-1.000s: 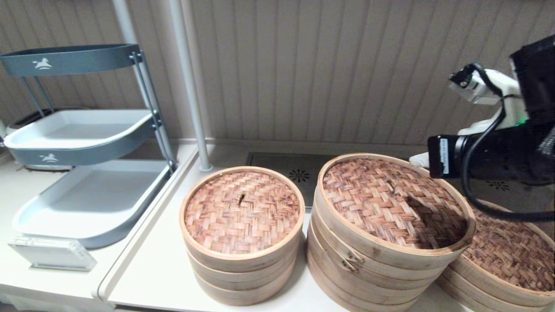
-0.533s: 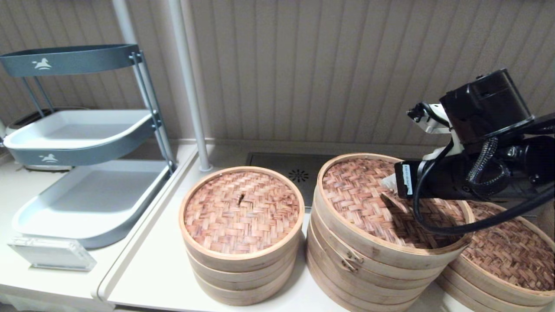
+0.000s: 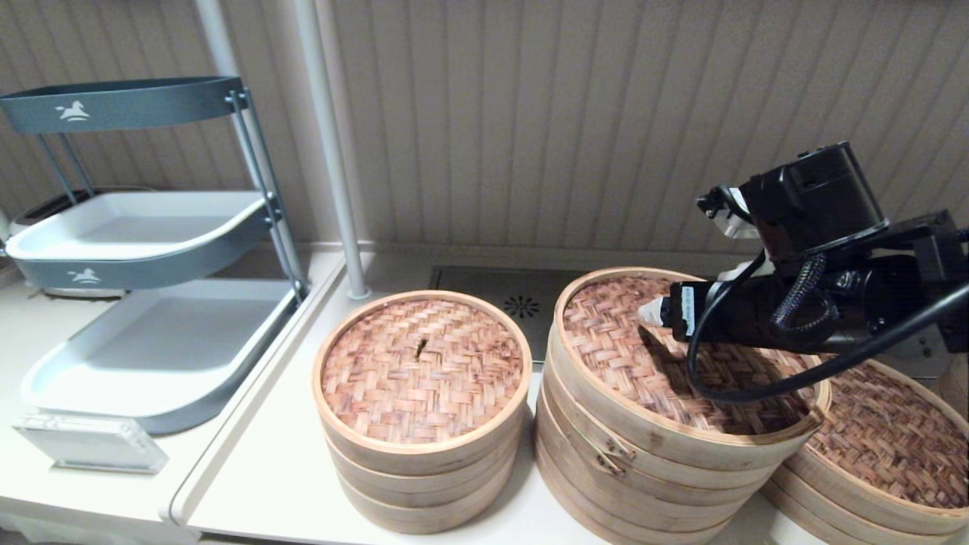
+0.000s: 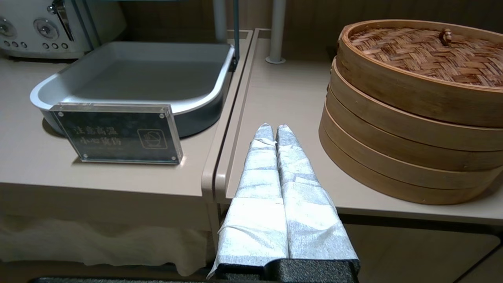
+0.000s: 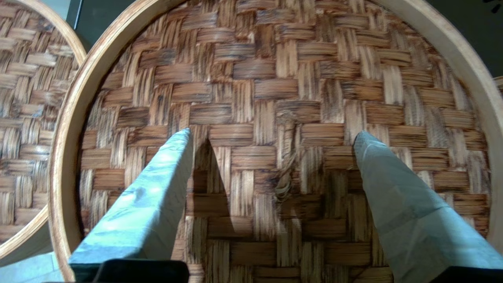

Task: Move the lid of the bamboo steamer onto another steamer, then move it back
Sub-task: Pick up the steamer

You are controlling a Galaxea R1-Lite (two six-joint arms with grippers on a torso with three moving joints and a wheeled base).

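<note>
The bamboo steamer lid, with a tall pale rim and a reddish-tan woven top, sits on the tall middle stack that has a metal clasp. My right gripper hovers open just above it. In the right wrist view its two wrapped fingers stand wide apart on either side of the lid's small centre loop, and the gripper holds nothing. The other steamer, low with a darker brown top, stands at the far right. My left gripper is shut and parked by the table's front edge.
A narrower three-tier stack stands left of the middle stack. Further left are a grey tray rack, an acrylic sign and a white pole. A drain grate lies behind the stacks.
My right arm has swung left and down from the right edge, bringing its open fingers over the middle of the large lid. The steamers have not moved.
</note>
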